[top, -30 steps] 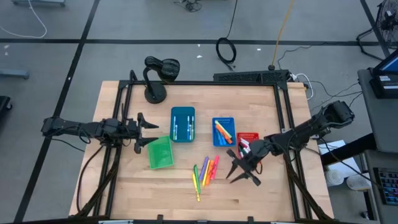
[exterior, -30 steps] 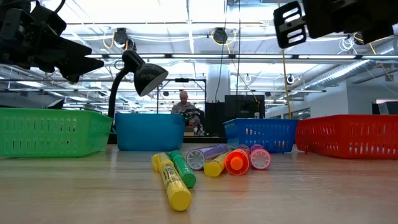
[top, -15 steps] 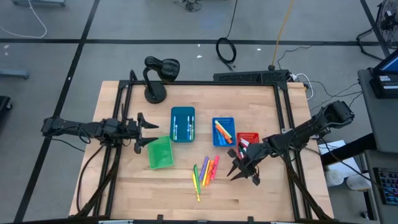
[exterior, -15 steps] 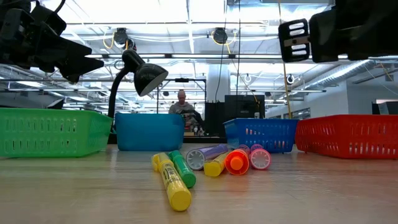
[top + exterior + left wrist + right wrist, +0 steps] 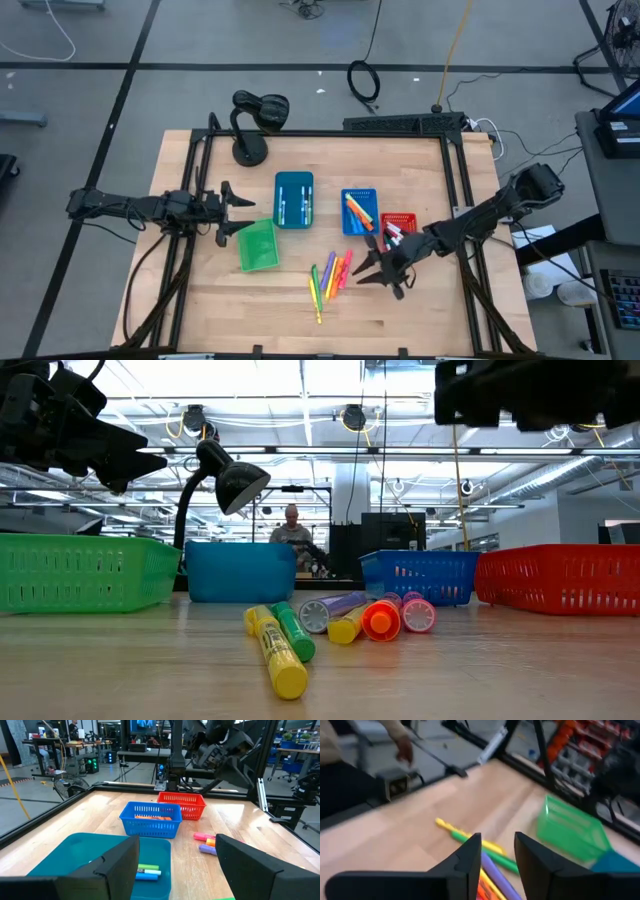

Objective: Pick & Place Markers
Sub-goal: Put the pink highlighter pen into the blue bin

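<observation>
Several neon markers (image 5: 330, 279) lie loose on the wood near the table's near edge: yellow, green, purple, orange and pink; the low view shows them in a row (image 5: 340, 622). More markers lie inside the teal bin (image 5: 294, 199), the blue bin (image 5: 360, 211) and the red bin (image 5: 398, 224). My right gripper (image 5: 377, 272) is open and hovers just right of the loose markers, touching nothing; its wrist view looks down on them (image 5: 487, 855) between the fingers (image 5: 497, 851). My left gripper (image 5: 226, 213) waits open, left of the green bin (image 5: 257, 245).
A black desk lamp (image 5: 250, 120) stands at the far left of the table. A black frame (image 5: 455, 190) runs along the table's sides. Bare wood (image 5: 240, 310) lies near the front edge. A person sits in the room behind (image 5: 292, 525).
My right gripper has turned and shifted a little, still close by the loose markers, staying open. The markers and bins have not moved.
</observation>
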Robot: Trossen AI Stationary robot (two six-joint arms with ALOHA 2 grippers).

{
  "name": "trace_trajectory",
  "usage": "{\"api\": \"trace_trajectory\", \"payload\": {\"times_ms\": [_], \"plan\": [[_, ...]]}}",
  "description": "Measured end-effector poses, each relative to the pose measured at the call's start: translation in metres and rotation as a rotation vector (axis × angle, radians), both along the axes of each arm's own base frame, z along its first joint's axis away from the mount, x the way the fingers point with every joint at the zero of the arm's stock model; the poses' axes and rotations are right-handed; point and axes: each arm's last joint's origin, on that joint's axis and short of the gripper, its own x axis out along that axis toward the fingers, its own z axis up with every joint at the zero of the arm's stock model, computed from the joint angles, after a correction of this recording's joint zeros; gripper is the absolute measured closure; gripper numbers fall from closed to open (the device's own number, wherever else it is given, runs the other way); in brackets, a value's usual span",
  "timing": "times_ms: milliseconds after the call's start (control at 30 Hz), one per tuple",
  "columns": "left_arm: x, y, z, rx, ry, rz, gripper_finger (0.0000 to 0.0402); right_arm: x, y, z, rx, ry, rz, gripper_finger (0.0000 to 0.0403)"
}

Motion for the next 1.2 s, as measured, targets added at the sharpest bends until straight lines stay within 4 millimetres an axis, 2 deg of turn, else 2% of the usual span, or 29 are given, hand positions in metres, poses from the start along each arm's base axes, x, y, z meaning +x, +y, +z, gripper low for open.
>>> {"api": "trace_trajectory", "payload": {"times_ms": [167,333,433,600,800,1000,1200], "plan": [[0.000,0.000,0.000,0.000,0.000,0.000,0.0135,0.016,0.005,-0.005,-0.063,0.124,-0.075,0.0260],[0.000,0.000,0.000,0.000,0.000,0.000,0.0135,0.039,0.016,-0.008,-0.187,0.300,-0.053,0.0215],[0.000,0.000,0.000,0.000,0.000,0.000,0.0135,0.050,0.020,-0.015,-0.271,0.383,-0.032,0.0202],[0.000,0.000,0.000,0.000,0.000,0.000,0.0135,0.063,0.014,-0.037,-0.325,0.474,-0.043,0.0204],[0.000,0.000,0.000,0.000,0.000,0.000,0.0135,0.071,0.002,-0.062,-0.308,0.574,-0.106,0.0210],[0.000,0.000,0.000,0.000,0.000,0.000,0.0135,0.069,0.003,-0.061,-0.267,0.599,-0.133,0.0212],[0.000,0.000,0.000,0.000,0.000,0.000,0.0135,0.061,0.014,-0.057,-0.265,0.614,-0.104,0.0215]]}}
